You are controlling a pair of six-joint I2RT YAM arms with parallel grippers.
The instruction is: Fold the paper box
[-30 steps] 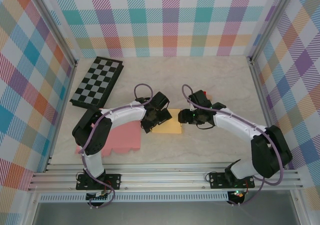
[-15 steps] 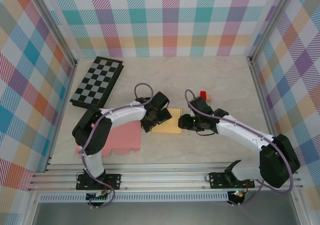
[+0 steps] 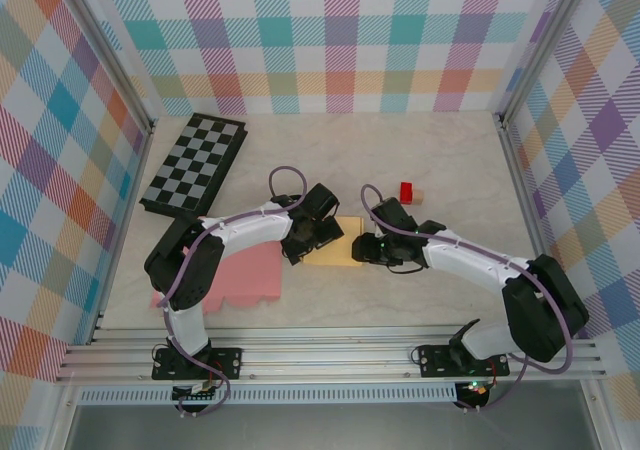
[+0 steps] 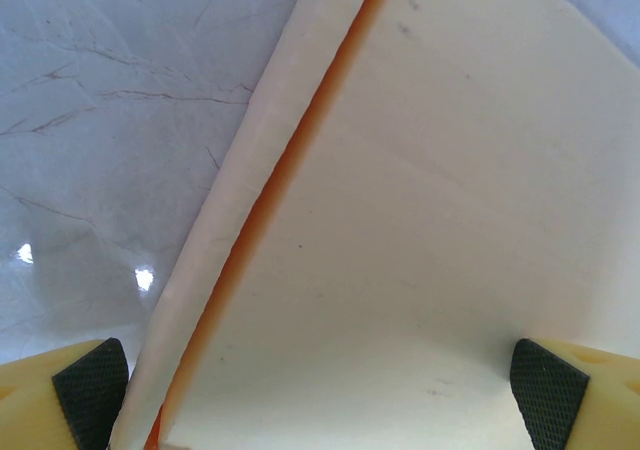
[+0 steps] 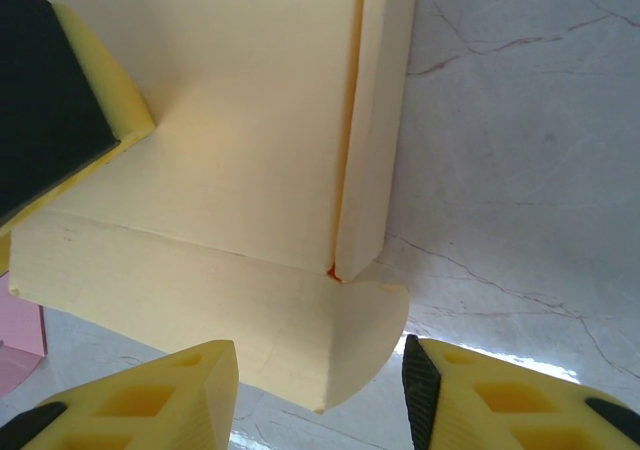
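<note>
The paper box (image 3: 338, 254) lies flat and pale yellow on the table between my two arms. My left gripper (image 3: 308, 238) is over its left edge; in the left wrist view the gripper (image 4: 320, 390) is open wide, with the cream panel (image 4: 420, 220) spanning the gap between the pads (image 4: 548, 398). My right gripper (image 3: 363, 250) sits at the box's right edge. In the right wrist view it (image 5: 318, 390) is open, and the box's rounded flap (image 5: 330, 340) points into the gap without touching either finger. A left finger (image 5: 60, 100) rests on the box panel (image 5: 240, 120).
A folded chessboard (image 3: 193, 165) lies at the back left. A pink sheet (image 3: 250, 275) lies under the left arm, just left of the box. A small red block (image 3: 407, 190) with a tan piece (image 3: 421, 195) beside it sits behind the right arm.
My right gripper has moved left and nearer, up to the box's right edge, and its jaws have narrowed a little. The red block has come fully into sight. The left arm has stayed put.
</note>
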